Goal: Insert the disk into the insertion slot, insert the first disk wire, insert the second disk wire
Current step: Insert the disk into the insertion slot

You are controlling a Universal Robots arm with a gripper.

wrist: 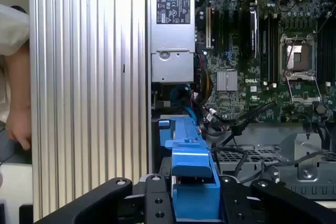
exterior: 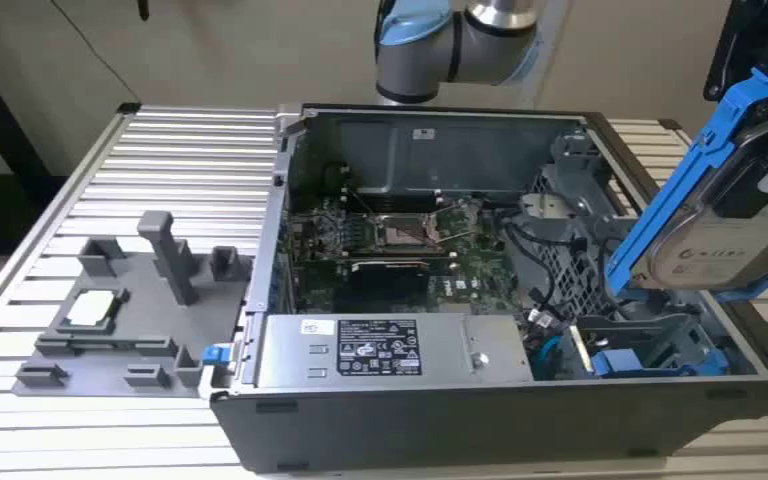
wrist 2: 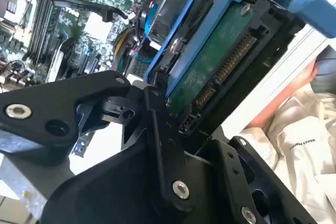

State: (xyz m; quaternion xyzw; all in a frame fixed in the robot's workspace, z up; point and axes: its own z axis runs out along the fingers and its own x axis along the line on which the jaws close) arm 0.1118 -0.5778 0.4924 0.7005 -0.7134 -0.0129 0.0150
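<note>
Tabletop [exterior: 184,160] of slatted aluminium carries an open computer case [exterior: 491,420], with the insertion slot [exterior: 651,335] in its corner on the exterior view's right. Above that corner the disk [exterior: 744,225] hangs tilted, clear of the slot, with the gripper [wrist: 195,203] clenched on its blue carrier.

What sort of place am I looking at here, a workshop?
Probably a robotics lab or test bench: an open computer case sits on a ribbed metal table, and a robot arm has its gripper holding a blue-framed disk.
</note>
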